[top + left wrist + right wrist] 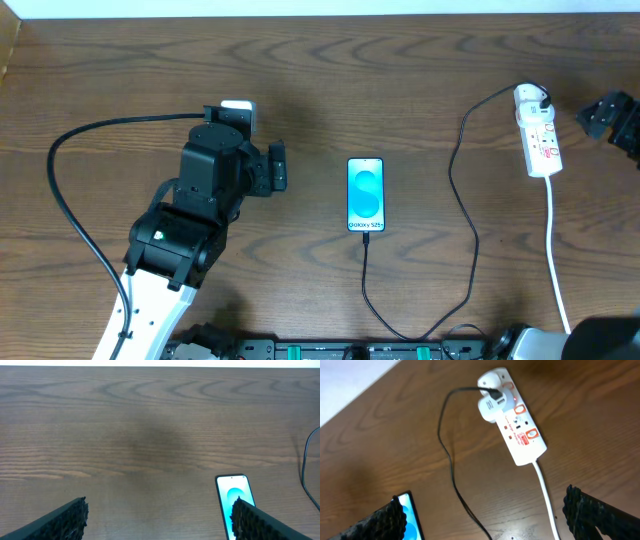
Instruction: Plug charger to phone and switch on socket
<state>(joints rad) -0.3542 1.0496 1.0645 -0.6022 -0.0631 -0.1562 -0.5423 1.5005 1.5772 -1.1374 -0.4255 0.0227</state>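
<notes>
Wooden table (100, 60) | phone (365, 195) at centre, charger (364, 270) tip at its lower edge, seemingly seated | socket (540, 135) well right of phone | left gripper (160, 507), right gripper (485, 500) both wide, empty | step: switching socket; next calls for precise right fingertip press.

Your left arm (205, 190): black housings, boxy and jointed, on a white lower link (140, 310); a white block (237, 107) at its far end. One thick black cable (52, 160) loops beside it. Your right arm (612, 118): black, only partly in view. Your left gripper (160, 512): two black fingers (62, 521) with rough, knobbly pads. Your right gripper (485, 515): the same black textured fingers (600, 515).
</notes>
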